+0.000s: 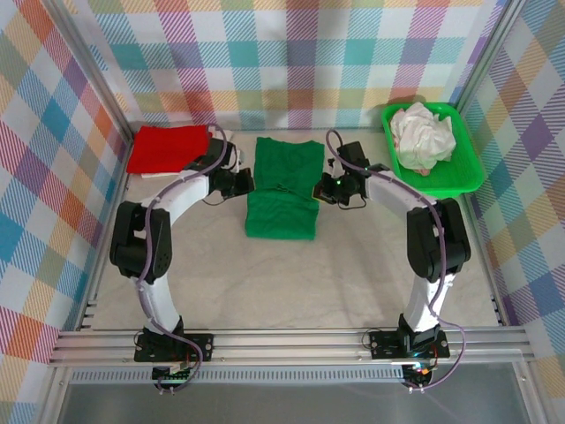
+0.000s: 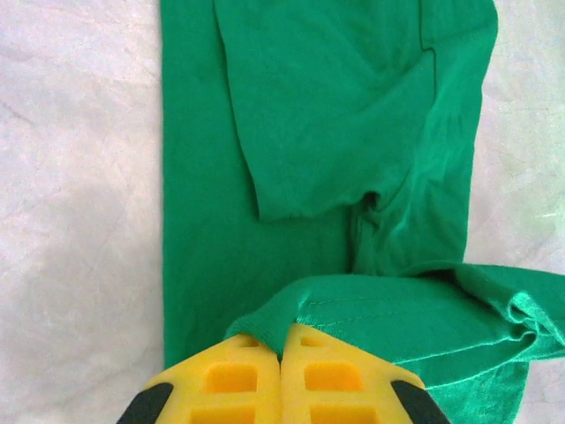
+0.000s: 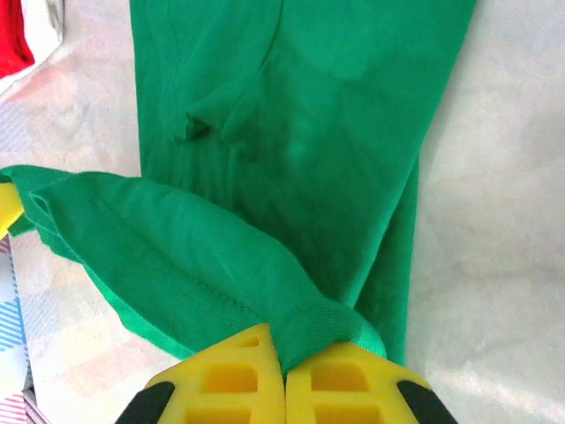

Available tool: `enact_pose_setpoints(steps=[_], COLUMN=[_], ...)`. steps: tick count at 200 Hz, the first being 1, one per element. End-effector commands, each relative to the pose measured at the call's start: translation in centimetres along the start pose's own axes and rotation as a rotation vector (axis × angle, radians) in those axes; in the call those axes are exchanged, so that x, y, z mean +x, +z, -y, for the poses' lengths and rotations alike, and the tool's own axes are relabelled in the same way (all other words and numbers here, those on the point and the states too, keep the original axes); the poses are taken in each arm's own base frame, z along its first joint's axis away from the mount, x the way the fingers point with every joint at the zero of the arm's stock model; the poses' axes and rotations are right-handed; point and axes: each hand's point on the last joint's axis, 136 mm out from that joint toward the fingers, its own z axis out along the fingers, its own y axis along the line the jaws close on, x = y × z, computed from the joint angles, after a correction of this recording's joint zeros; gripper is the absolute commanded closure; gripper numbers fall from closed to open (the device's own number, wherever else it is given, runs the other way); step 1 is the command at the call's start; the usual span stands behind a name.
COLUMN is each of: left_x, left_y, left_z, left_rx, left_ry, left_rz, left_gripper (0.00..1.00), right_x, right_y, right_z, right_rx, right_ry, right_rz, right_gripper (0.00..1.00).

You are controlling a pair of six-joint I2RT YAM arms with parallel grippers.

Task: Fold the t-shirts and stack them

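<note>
A dark green t-shirt [image 1: 282,190] lies in the middle of the table, folded into a long strip with its sleeves turned in. My left gripper [image 1: 247,181] is at its left edge, and its yellow fingers [image 2: 231,380] are shut on a raised ribbed edge of the green t-shirt [image 2: 335,106]. My right gripper [image 1: 323,188] is at the right edge, shut on the same lifted band of the green t-shirt [image 3: 300,106]. The fabric hangs between the two grips. A folded red t-shirt [image 1: 169,147] lies at the far left. Crumpled white t-shirts [image 1: 422,137] fill the tray.
The bright green plastic tray [image 1: 474,172] stands at the back right beside the checked wall. Something white shows under the red t-shirt's near edge [image 1: 152,175]. Checked walls close the table on three sides, and a metal rail [image 1: 282,340] runs along the near edge.
</note>
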Motion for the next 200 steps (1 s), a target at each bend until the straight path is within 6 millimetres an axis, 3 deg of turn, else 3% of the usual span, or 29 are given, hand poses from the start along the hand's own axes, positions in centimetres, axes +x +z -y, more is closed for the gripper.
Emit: enact_pose_setpoints(steps=[1, 19, 26, 32, 43, 61, 78, 91, 103, 126, 139, 148, 165, 200], left_x=[-1.3, -2.6, -3.4, -4.0, -5.4, -7.0, -6.7, -4.7, -2.1, 2.6, 4.1, 4.6, 3.9, 0.2], left_y=[1.1, 2.4, 2.8, 3.1, 2.7, 0.3, -3.6, -5.4, -5.7, -4.0, -2.5, -1.3, 0.6, 4.5], left_z=[-0.6, -0.9, -1.0, -1.3, -1.4, 0.1, 1.8, 3.1, 3.9, 4.6, 4.2, 4.1, 4.0, 4.3], left_rx=[-0.008, -0.025, -0.03, -0.044, -0.067, -0.051, -0.043, -0.023, 0.015, 0.099, 0.11, 0.12, 0.11, 0.104], left_ry=[0.008, 0.02, 0.035, 0.036, 0.028, 0.042, 0.067, 0.093, 0.115, 0.131, 0.142, 0.15, 0.177, 0.221], left_rz=[-0.008, 0.001, 0.01, 0.011, 0.02, 0.089, 0.189, 0.232, 0.243, 0.191, 0.158, 0.129, 0.112, 0.133], left_gripper=[1.0, 0.99, 0.87, 0.84, 0.77, 0.49, 0.41, 0.41, 0.44, 0.53, 0.57, 0.61, 0.64, 0.67], right_x=[-2.4, -4.1, -4.9, -5.5, -6.5, -7.2, -5.7, -2.9, -0.2, 3.8, 5.0, 5.1, 3.4, -1.0], right_y=[0.6, 1.1, 1.3, 1.4, 1.3, -0.6, -2.8, -3.3, -3.3, -2.1, -0.6, 0.7, 2.6, 6.3], right_z=[-0.4, -0.2, 0.1, 0.2, 0.5, -0.4, -2.4, -3.7, -4.9, -6.0, -6.1, -5.2, -4.4, -3.5], right_rx=[-0.012, 0.002, 0.008, 0.006, 0.027, 0.036, -0.017, -0.061, -0.124, -0.233, -0.245, -0.209, -0.153, -0.086], right_ry=[-0.044, -0.031, -0.024, -0.023, -0.01, -0.03, -0.074, -0.123, -0.145, -0.116, -0.121, -0.104, -0.109, -0.123], right_rz=[0.029, 0.043, 0.059, 0.069, 0.068, 0.095, 0.115, 0.096, 0.069, 0.007, -0.028, -0.053, -0.036, 0.017], right_gripper=[0.99, 0.96, 0.84, 0.73, 0.63, 0.6, 0.59, 0.6, 0.62, 0.72, 0.74, 0.76, 0.77, 0.78])
